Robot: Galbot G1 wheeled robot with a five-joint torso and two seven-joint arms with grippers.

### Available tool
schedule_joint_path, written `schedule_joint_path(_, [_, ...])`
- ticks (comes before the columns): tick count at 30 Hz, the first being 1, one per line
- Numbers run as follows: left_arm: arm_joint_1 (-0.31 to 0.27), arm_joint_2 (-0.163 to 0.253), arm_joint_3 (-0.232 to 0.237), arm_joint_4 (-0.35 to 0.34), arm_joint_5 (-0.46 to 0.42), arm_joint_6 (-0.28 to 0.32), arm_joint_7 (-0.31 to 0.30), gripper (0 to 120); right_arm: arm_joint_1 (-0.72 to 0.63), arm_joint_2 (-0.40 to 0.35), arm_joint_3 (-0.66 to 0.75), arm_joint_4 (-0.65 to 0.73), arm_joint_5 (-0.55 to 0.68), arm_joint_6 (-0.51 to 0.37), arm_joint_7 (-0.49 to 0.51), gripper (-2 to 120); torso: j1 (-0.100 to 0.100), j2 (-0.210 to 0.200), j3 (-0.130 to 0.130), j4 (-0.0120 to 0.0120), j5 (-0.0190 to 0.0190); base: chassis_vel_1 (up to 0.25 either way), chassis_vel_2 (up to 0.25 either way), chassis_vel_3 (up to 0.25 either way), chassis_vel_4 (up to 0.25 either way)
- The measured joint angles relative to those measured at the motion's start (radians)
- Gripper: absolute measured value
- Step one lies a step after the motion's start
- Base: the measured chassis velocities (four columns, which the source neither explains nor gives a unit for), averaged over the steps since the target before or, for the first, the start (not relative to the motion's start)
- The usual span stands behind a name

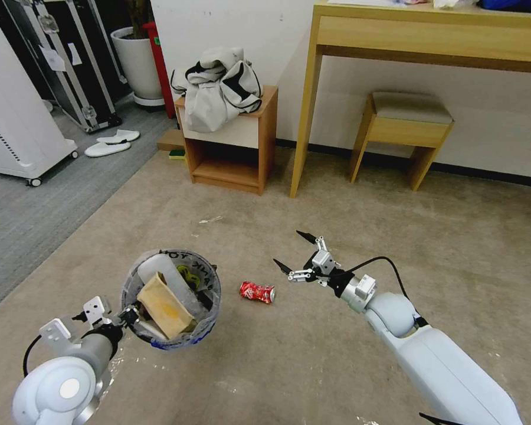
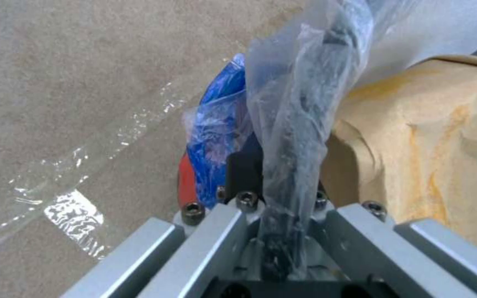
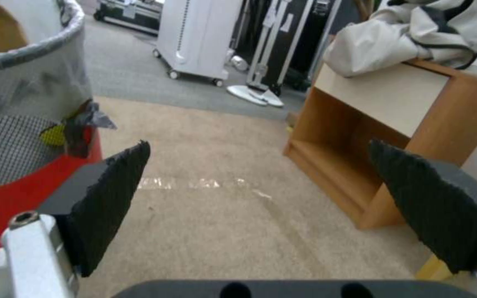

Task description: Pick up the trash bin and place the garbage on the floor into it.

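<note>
From the head camera I see the small round red trash bin with its blue band and clear lettered plastic liner (image 1: 171, 298) held up at my left, tilted so its mouth faces the camera; inside lie a brown cardboard scrap (image 1: 165, 307) and a white flat oval slipper (image 1: 162, 273). My left gripper (image 1: 127, 316) is at the bin's near rim. The left wrist camera shows what the head view cannot: the jaws clenched on the rim, bunched liner plastic running down between them, blue band and a sliver of red just beside. The bin's far side is cut off there. A crushed red soda can (image 1: 257, 291) lies on the beige short-pile carpet floor (image 1: 348, 200), between the bin and my right gripper (image 1: 295, 252), which hovers near it with jaws spread wide, holding nothing. The right wrist camera gives the bin's mesh wall and red base close by, but the can is hidden from it.
</note>
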Motion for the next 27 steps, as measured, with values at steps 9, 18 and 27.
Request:
schedule_joint_path(9, [-0.012,0.002,0.007,0.012,0.006,-0.009,0.003,0,0.003,0.023,0.008,-0.022,-0.012,0.006,-0.05,100,0.0,0.0,0.0,0.0002,0.0001,-0.011,0.009,0.018,-0.012])
schedule_joint_path(18, [-0.017,0.003,0.014,0.021,0.017,-0.013,0.003,0,-0.006,0.013,0.007,-0.012,-0.003,0.017,-0.037,100,0.0,0.0,0.0,0.0,0.0001,-0.145,0.125,0.138,-0.13])
schedule_joint_path(27, [-0.02,-0.001,0.016,0.028,0.037,-0.017,0.003,0,-0.014,0.004,0.0,-0.009,0.007,0.053,-0.035,100,0.0,0.0,0.0,0.0001,0.0,-0.23,0.231,0.22,-0.212])
